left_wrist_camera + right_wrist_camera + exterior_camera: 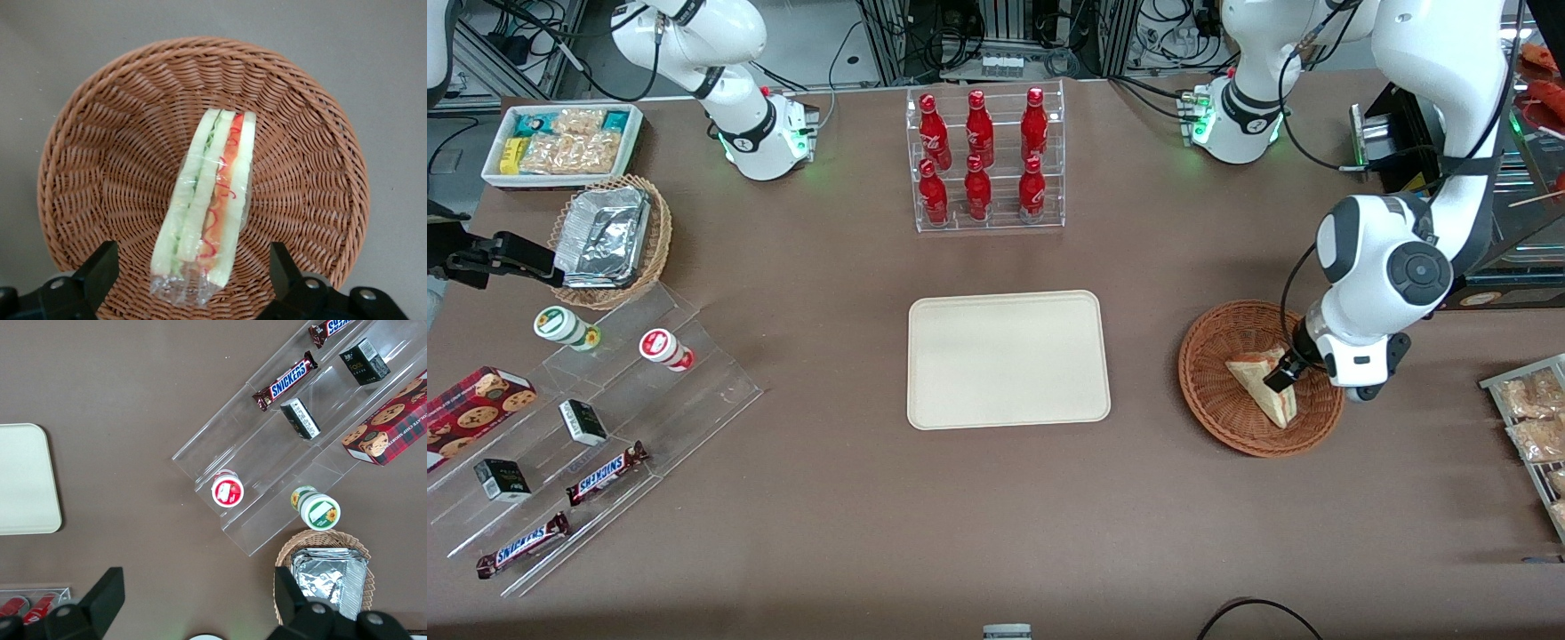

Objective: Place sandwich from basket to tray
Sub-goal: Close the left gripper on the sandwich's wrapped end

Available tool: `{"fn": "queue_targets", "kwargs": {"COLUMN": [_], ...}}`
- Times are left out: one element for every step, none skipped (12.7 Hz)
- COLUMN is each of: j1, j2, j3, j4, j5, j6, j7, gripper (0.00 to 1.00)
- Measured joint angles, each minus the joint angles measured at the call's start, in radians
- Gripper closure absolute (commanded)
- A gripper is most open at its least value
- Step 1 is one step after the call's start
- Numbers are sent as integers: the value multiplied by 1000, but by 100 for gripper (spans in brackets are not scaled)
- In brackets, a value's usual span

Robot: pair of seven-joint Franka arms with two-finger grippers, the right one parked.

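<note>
The sandwich (1261,385), a plastic-wrapped wedge of pale bread with red, orange and green filling, lies in the reddish-brown wicker basket (1214,391) toward the working arm's end of the table. My left gripper (1282,373) hangs well above the sandwich and the basket. In the left wrist view the sandwich (210,200) lies well below my open fingers (100,267), which do not yet straddle it; the gripper (193,270) is open, and the basket's weave (313,173) shows all around. The cream tray (1008,359) lies bare at the table's middle.
A clear rack of red bottles (984,160) stands farther from the front camera than the tray. Toward the parked arm's end are a tan basket of foil containers (609,233), a white snack bin (562,142) and acrylic steps with snacks (578,444). A rack of packets (1534,418) lies beside the reddish basket.
</note>
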Motion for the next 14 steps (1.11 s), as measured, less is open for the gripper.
{"fn": "queue_targets", "kwargs": {"j1": [-1,-1,-1,-1,-1,0,0,0,0,0,0,0,0,0], "j2": [8,16,21,26,30,36,44,53,62,73,85,95,102,106], "j3": [0,0,0,0,0,2,3,3,3,3,3,3,3,3], "j4": [7,12,15,16,16,16,16,18,23,30,39,47,53,55], "j5": [0,0,0,0,0,0,0,0,0,0,0,0,-1,-2], "j6": [-9,-25,-37,-41,-45,-45,-45,-45,-45,-45,-45,-45,-45,-45], "j7": [0,0,0,0,0,0,-1,-1,-1,-2,-2,-3,-7,-12], "gripper": [0,0,0,0,0,0,0,0,0,1,20,67,100,100]}}
